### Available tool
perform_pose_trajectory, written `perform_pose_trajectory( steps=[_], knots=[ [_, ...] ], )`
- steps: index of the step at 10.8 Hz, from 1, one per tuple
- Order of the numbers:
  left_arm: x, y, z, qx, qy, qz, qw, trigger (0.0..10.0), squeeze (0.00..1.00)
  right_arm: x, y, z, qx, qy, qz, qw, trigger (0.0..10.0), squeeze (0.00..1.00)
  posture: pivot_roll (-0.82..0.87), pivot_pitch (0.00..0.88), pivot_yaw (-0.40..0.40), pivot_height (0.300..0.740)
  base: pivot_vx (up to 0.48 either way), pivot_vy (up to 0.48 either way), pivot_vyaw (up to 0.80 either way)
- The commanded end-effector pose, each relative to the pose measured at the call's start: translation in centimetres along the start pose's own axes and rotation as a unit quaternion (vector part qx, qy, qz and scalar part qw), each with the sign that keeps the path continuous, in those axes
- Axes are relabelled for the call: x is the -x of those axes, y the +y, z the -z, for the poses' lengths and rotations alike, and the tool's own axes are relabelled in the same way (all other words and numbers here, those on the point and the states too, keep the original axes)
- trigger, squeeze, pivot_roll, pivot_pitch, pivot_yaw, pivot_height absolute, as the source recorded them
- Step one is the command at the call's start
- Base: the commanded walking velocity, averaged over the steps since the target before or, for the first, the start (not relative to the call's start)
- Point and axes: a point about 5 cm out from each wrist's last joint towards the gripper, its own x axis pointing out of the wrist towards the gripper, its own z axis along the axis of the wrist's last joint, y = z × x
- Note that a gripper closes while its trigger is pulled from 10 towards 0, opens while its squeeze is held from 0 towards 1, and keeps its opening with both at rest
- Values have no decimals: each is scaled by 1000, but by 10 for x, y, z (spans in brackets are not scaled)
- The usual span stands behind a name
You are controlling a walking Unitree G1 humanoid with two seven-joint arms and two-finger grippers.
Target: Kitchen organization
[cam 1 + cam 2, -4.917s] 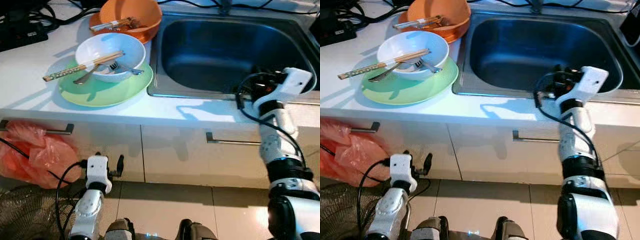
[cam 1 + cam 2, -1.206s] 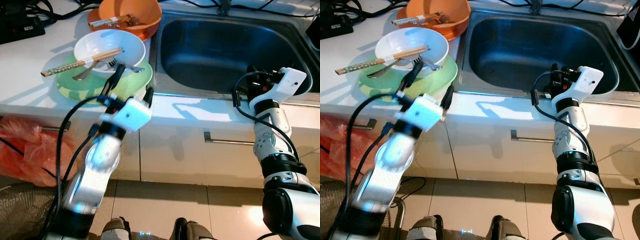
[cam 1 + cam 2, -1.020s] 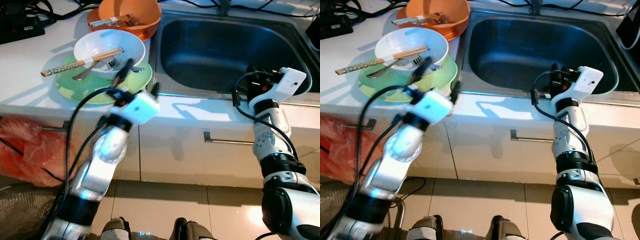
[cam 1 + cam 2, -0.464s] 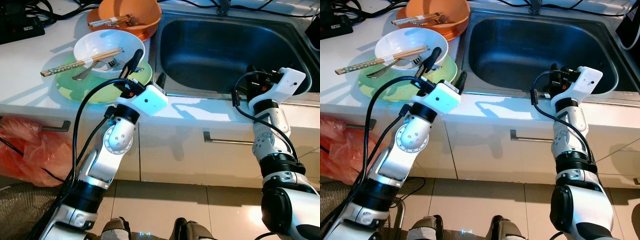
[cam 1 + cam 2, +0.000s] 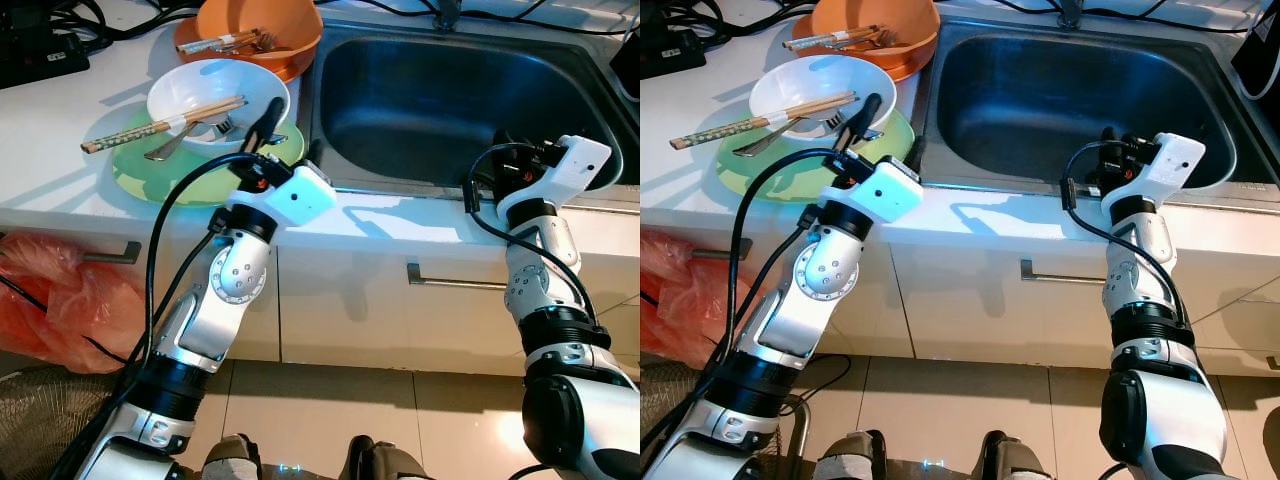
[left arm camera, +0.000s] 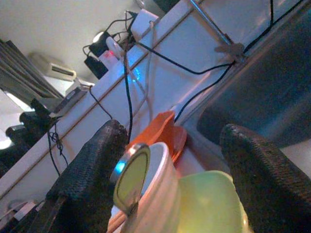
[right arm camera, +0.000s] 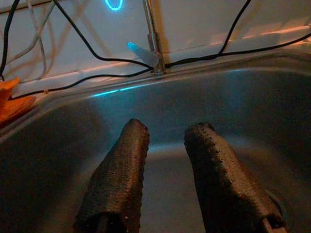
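My left gripper (image 5: 288, 130) is spread wide at the green plate (image 5: 180, 175) near the counter's front edge, beside the sink (image 5: 450, 95). The white bowl (image 5: 215, 95) on it is rigid, slippery, breakable: grip the rim. My right gripper (image 7: 165, 170) hangs narrowly parted over the sink.

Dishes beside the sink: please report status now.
Left gripper open at green plate. Right gripper open over sink. White bowl untouched, chopsticks inside.
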Motion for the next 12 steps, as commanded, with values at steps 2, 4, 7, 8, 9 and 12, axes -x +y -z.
perform_pose_trajectory(
  steps=[2, 4, 7, 8, 9, 12],
  knots=[
    [0, -1, 4, -17, 13, 0, 1000, 10000, 0, 11, -4, 22, -12, 47, 13, 999, 10000, 0, 213, 183, -46, 740, 0, 0, 0],
    [0, 2, 3, -18, 11, -7, 1000, 2471, 0, 9, -2, 21, -12, 46, 11, 999, 10000, 0, 215, 178, -48, 740, 0, 0, 0],
    [-1, 2, 2, -22, 14, -10, 1000, 784, 0, 10, -4, 22, -12, 47, 13, 999, 10000, 0, 216, 184, -48, 740, 0, 0, 0],
    [-1, 2, 3, -22, 16, -10, 1000, 10000, 0, 10, -5, 21, -12, 47, 14, 999, 10000, 0, 216, 184, -48, 740, 0, 0, 0],
    [-1, 2, 3, -24, 17, -9, 1000, 10000, 0, 10, -5, 21, -12, 47, 16, 999, 10000, 0, 217, 187, -48, 740, 0, 0, 0],
    [0, 3, 5, -29, 24, -14, 999, 0, 0, 10, -5, 21, -11, 48, 17, 999, 10000, 0, 218, 193, -49, 740, 0, 0, 0]
  ],
)
